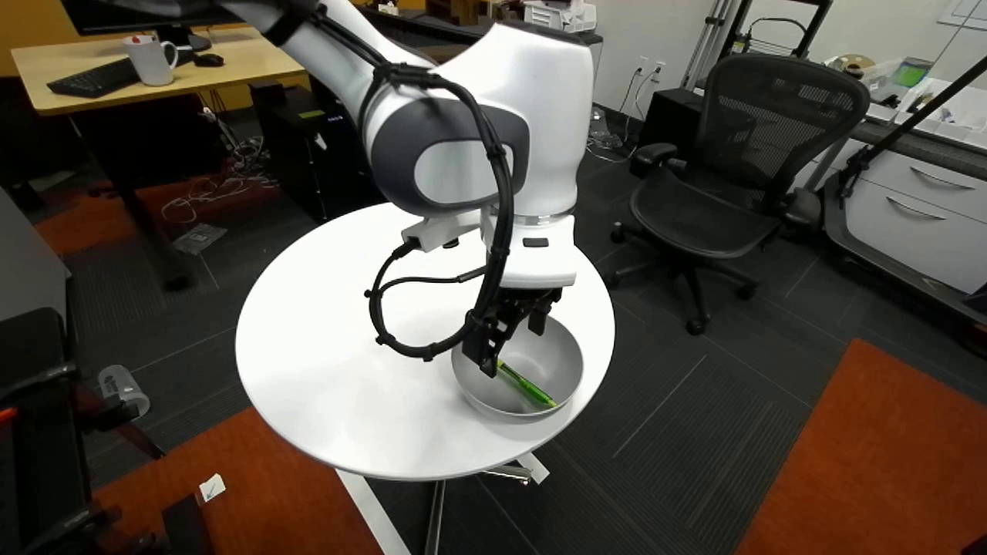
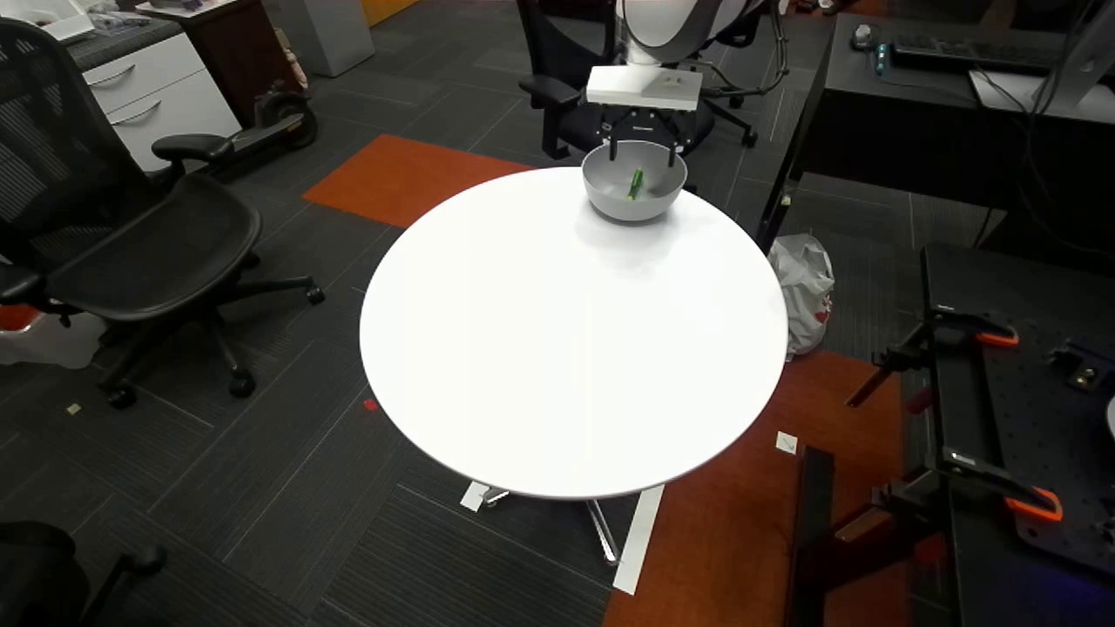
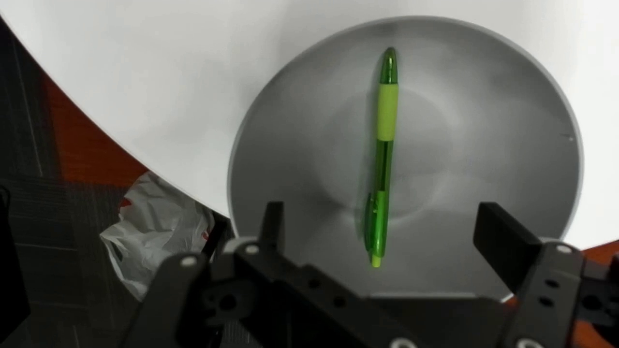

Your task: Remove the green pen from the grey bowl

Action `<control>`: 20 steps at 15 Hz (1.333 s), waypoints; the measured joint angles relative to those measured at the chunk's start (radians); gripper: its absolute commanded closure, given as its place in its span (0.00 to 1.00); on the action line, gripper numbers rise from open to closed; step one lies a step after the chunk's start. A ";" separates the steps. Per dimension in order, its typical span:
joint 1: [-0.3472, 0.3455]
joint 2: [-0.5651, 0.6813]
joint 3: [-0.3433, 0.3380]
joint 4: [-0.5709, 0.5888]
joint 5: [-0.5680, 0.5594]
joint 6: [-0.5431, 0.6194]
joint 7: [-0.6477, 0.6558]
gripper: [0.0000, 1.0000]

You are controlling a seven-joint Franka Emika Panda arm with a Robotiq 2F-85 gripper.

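The green pen (image 1: 527, 385) lies inside the grey bowl (image 1: 567, 358), and both also show in an exterior view, the pen (image 2: 636, 184) in the bowl (image 2: 629, 207). In the wrist view the pen (image 3: 386, 113) lies lengthwise along the picture inside the bowl (image 3: 290, 145), its clip end toward my gripper. My gripper (image 3: 380, 205) is open and empty, its fingers apart on either side of the pen's clip end. In both exterior views the gripper (image 1: 512, 351) (image 2: 642, 161) points down over the bowl. I cannot tell the exact height of the fingertips above the pen.
The bowl stands near the edge of a round white table (image 1: 347, 370). A dark office chair (image 1: 709, 208) stands beyond the table. A white plastic bag (image 3: 154, 232) is on the floor below the table edge. A black cable loop (image 1: 432, 351) hangs beside the wrist.
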 measured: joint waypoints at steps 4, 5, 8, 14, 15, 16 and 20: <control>-0.005 0.043 0.000 0.021 0.017 0.000 0.000 0.00; -0.006 0.053 0.000 0.027 0.018 0.000 0.000 0.00; -0.007 0.081 -0.001 0.040 0.019 0.001 0.000 0.25; -0.007 0.124 -0.010 0.066 0.021 0.002 0.005 0.65; -0.007 0.128 -0.011 0.069 0.021 0.002 0.007 0.73; -0.007 0.131 -0.012 0.071 0.021 0.002 0.012 0.80; -0.007 0.141 -0.012 0.080 0.021 0.002 0.025 1.00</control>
